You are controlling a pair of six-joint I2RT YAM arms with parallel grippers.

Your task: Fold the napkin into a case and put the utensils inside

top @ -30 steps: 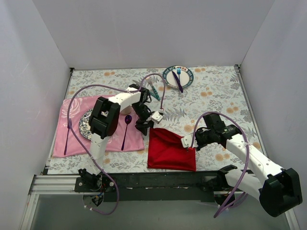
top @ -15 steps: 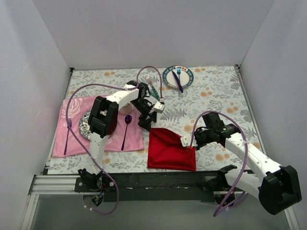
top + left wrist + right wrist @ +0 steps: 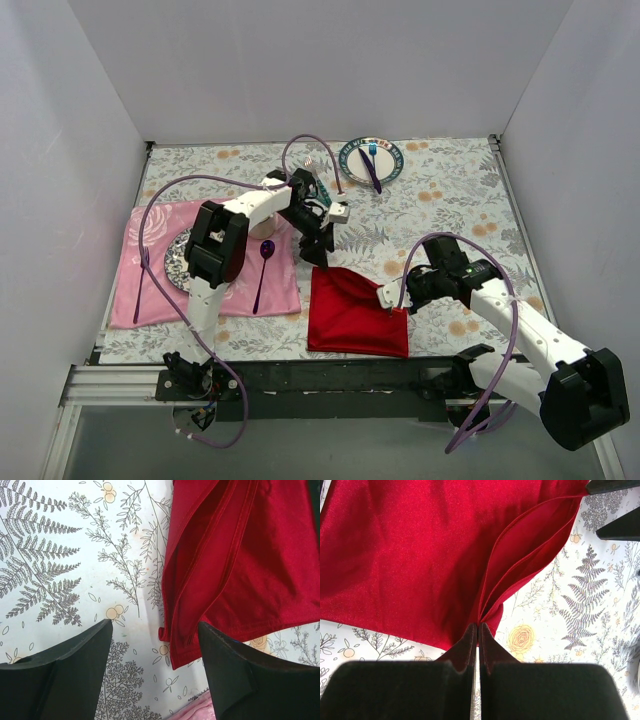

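The red napkin (image 3: pixel 355 315) lies folded on the table (image 3: pixel 450 200), its right edge pinched between the pressed-together fingers of the right claw (image 3: pixel 385 297), while the left claw (image 3: pixel 318 248) hangs spread just above its far left corner.

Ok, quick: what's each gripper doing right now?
Left gripper: open, holding nothing.
Right gripper: closed on the napkin corner.

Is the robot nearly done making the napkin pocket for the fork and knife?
About halfway. Done: the red napkin lies folded in layers. In hand: the right gripper pinches one corner, and the left gripper hangs open over another corner. Left to do: the teal fork and knife lie farther back, not yet inside.
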